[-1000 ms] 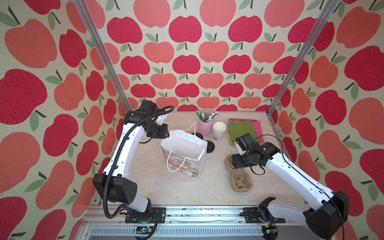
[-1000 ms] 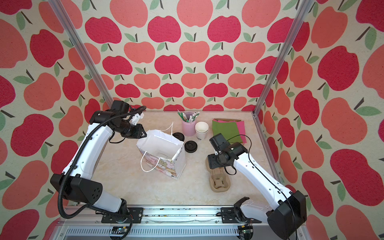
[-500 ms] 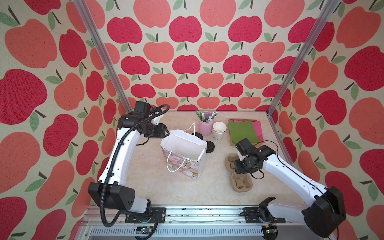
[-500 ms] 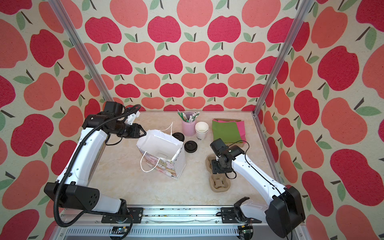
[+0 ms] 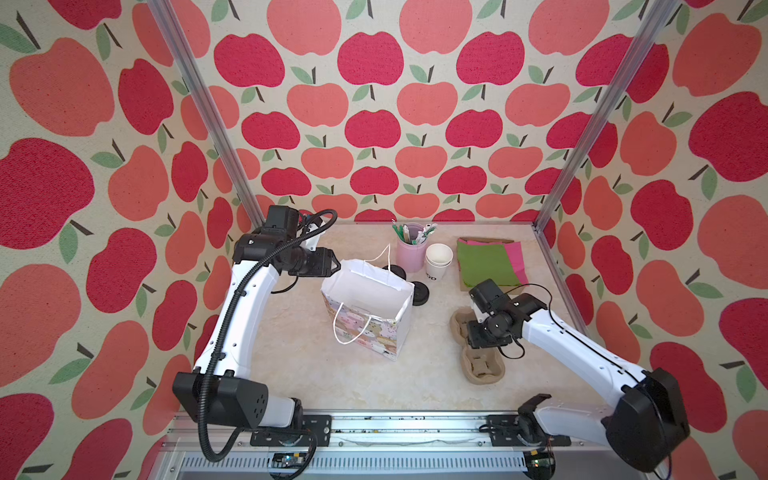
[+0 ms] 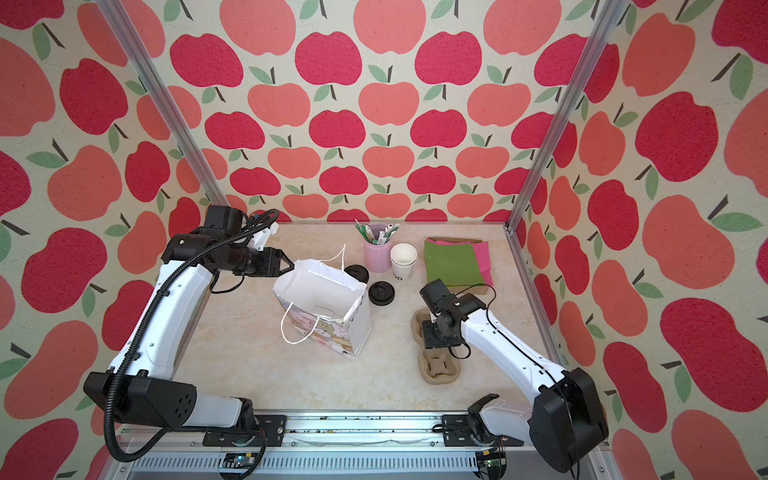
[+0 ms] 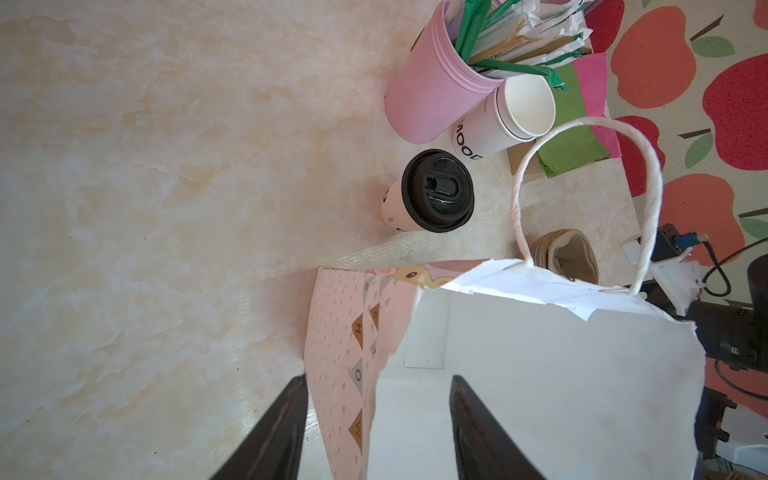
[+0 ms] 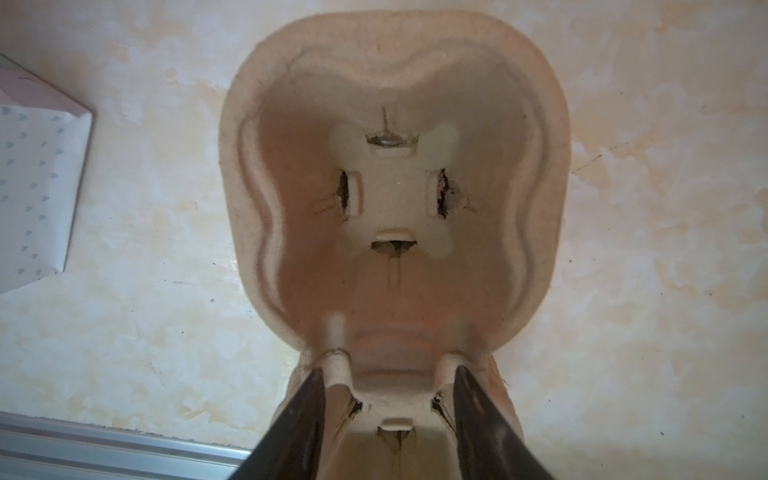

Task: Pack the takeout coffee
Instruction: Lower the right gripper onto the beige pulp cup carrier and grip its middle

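Note:
A takeout coffee (image 7: 436, 191), a white cup with a black sip lid, stands beside the paper bag (image 7: 540, 374). In both top views two black lids (image 5: 419, 293) (image 5: 397, 272) (image 6: 381, 293) show just behind the bag's (image 5: 374, 336) right end. My left gripper (image 5: 334, 266) (image 7: 378, 378) is open at the bag's left rim, its fingers astride the side wall without touching it. Pointing down, my right gripper (image 5: 484, 336) (image 8: 386, 372) is open above the narrow waist of the tan cup carrier (image 5: 482, 368) (image 8: 395, 124).
Along the back stand a pink holder of stirrers (image 5: 409, 253), a stack of open white cups (image 5: 438, 259) and green and pink napkins (image 5: 488, 259). A metal rail (image 5: 374, 424) runs along the front edge. The bag's string handle (image 7: 648, 199) arches up.
The right gripper has come down toward the carrier, its jaws open. The left arm's elbow has swung outward while its gripper stays at the bag's rim.

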`<move>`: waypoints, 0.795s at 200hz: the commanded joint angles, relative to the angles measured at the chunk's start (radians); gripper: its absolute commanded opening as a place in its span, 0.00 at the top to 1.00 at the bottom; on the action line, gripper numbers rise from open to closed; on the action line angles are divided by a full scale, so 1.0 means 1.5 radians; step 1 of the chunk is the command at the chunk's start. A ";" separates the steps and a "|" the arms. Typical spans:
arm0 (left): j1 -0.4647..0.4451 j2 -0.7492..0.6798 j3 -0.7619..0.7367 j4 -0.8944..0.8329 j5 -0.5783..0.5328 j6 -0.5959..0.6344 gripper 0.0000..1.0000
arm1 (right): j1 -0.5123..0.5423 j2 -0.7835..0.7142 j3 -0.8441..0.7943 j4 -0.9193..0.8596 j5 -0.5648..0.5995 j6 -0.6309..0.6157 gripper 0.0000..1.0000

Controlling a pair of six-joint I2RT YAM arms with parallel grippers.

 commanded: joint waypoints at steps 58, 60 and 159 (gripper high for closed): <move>0.005 -0.020 -0.015 0.013 0.013 -0.002 0.41 | -0.003 0.011 -0.038 0.032 0.002 -0.010 0.52; 0.006 -0.020 -0.016 0.013 0.013 -0.002 0.41 | -0.004 0.012 -0.039 0.033 0.002 -0.010 0.52; 0.007 -0.033 -0.021 0.019 0.010 -0.002 0.41 | -0.003 -0.005 -0.040 0.029 0.003 -0.016 0.64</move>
